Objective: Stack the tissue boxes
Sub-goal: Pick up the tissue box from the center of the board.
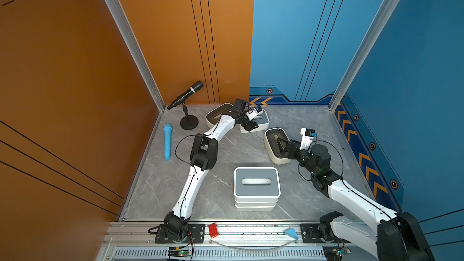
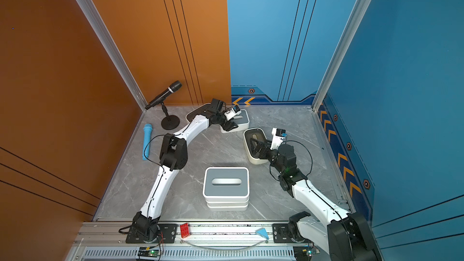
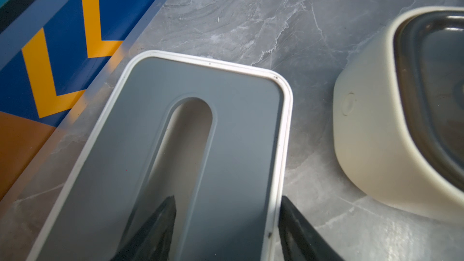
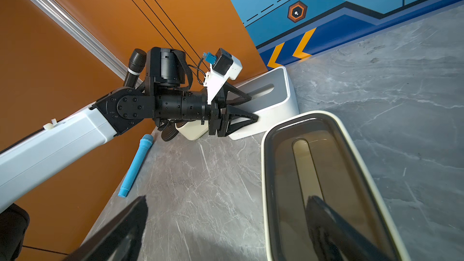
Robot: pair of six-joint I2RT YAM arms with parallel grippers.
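Two boxes: grey straddled point(image 3: 238, 134), left fingers point(image 3: 155, 229), grip unclear; brown box point(image 4: 351, 171), right fingers point(image 4: 324, 219) open above it.

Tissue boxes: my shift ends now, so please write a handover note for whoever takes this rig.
Left claw: straddles one long wall of the grey-lidded box at the back, one finger at its slot; grip unclear.
Right claw: open, well above the near brown-lidded box.
Done: stack of three at front centre, grey lid on top.
To do: those two boxes and the far brown-lidded box behind the left arm.
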